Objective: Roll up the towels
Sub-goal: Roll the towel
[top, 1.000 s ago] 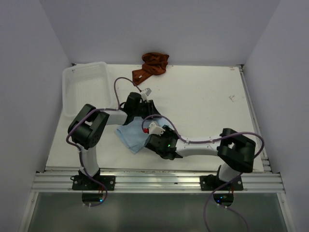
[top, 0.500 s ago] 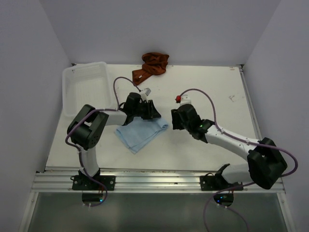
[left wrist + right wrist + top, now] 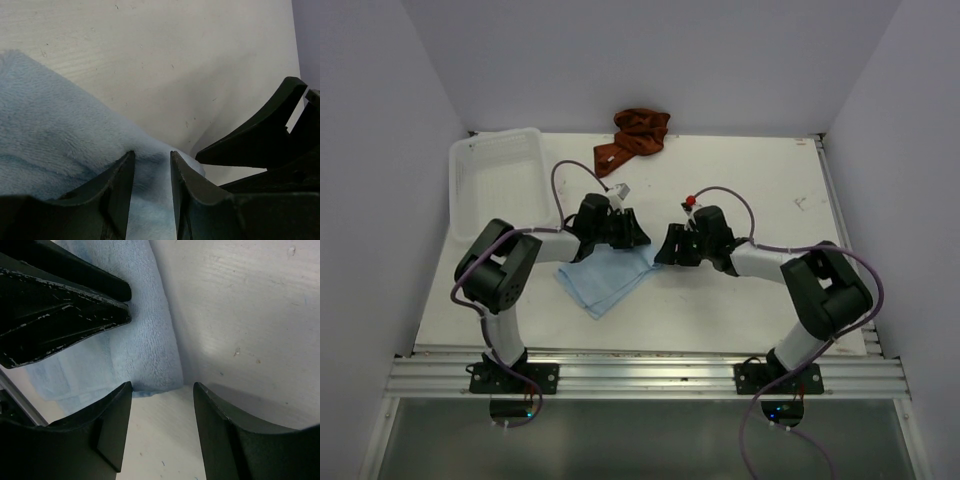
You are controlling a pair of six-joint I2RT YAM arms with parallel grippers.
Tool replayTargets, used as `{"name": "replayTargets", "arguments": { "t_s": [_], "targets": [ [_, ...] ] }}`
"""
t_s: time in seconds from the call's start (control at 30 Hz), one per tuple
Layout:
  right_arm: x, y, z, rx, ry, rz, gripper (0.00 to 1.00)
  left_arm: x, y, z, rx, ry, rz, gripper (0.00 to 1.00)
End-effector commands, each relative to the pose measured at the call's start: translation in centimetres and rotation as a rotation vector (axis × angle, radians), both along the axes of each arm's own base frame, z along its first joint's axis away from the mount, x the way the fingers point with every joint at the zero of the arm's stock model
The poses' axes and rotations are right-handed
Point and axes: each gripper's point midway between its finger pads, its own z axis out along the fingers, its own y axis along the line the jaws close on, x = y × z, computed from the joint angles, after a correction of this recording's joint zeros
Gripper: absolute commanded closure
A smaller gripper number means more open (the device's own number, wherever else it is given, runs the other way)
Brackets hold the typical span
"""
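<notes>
Swung back leftward, the right gripper (image 3: 665, 250) stands spread at the far-right corner of the light sky-blue cloth towel (image 3: 603, 282), lying there under the part-open left gripper (image 3: 636, 238), its long axis near-left to far-right; the rust reddish-brown cloth towel (image 3: 636, 135) lies crumpled far behind.

— A lab, is it?
— A robot test cell, by the look of it. A left arm (image 3: 505, 270) and a right arm (image 3: 820, 290) are bolted to an aluminium rail (image 3: 640, 378) at the near edge of a white, scuffed table (image 3: 750, 170), with purple cables (image 3: 554, 185) looping off them.
— And the walls (image 3: 660, 60)?
— Plain and pale, boxing the table in on three sides.
— The blue towel (image 3: 605, 282), rust towel (image 3: 638, 135) and basket (image 3: 470, 152) look homely.
— They are the only homely things there; the rest is rig.
</notes>
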Motion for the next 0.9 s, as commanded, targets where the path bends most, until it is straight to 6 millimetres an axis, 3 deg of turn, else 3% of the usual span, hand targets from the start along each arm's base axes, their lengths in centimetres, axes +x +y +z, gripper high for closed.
{"name": "replayTargets", "arguments": {
  "t_s": [0.0, 0.43, 0.7, 0.87],
  "targets": [
    [1.1, 2.4, 2.5, 0.144, -0.04, 0.036, 0.43, -0.3, 1.7, -1.2, 0.06, 0.009, 0.028, 0.61],
    [0.7, 2.1, -1.0, 0.094, 0.004, 0.047, 0.46, -0.7, 1.6, -0.6, 0.046, 0.001, 0.025, 0.61],
    [-0.5, 2.0, -2.1, 0.078, 0.019, 0.082, 0.59, -0.6, 1.6, -0.2, 0.039, -0.003, 0.027, 0.61],
    [-1.8, 1.8, -3.1, 0.061, 0.032, 0.111, 0.72, -0.4, 1.5, 0.2, 0.038, -0.01, 0.027, 0.61]
  ]
}}
